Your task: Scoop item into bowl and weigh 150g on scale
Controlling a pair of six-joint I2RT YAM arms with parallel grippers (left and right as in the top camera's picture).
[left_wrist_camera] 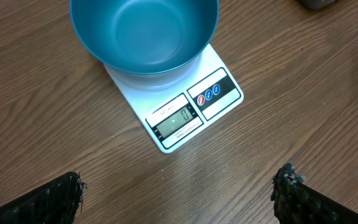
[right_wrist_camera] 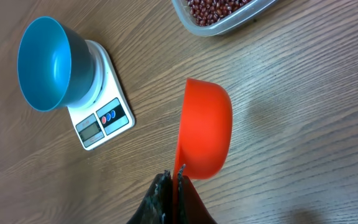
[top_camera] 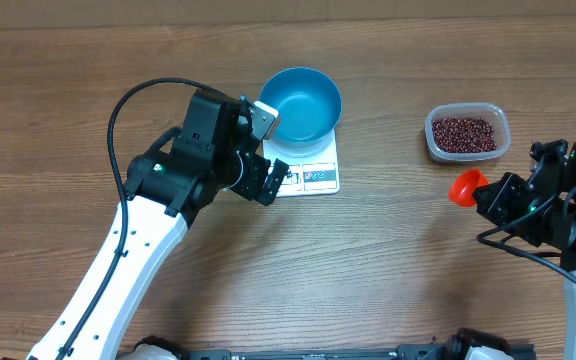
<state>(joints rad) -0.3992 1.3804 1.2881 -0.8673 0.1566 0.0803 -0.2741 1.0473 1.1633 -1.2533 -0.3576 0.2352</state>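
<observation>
The blue bowl (top_camera: 303, 103) stands empty on the white scale (top_camera: 315, 177), whose display (left_wrist_camera: 176, 120) reads 0. My left gripper (top_camera: 264, 168) hovers open just left of the scale's front; its fingertips (left_wrist_camera: 64, 194) stand far apart over bare wood with nothing between them. The item, dark red-brown beans (top_camera: 464, 132), fills a clear tub at the right. My right gripper (top_camera: 492, 196) is shut on the handle of an orange scoop (top_camera: 465, 186), held just below the tub. In the right wrist view the scoop (right_wrist_camera: 207, 134) is tilted on its side above the table.
The clear tub (top_camera: 501, 140) sits about a hand's width right of the scale. In the right wrist view the bowl (right_wrist_camera: 45, 62) and scale (right_wrist_camera: 101, 118) lie to the far left. A black cable (top_camera: 118, 120) loops over the left arm.
</observation>
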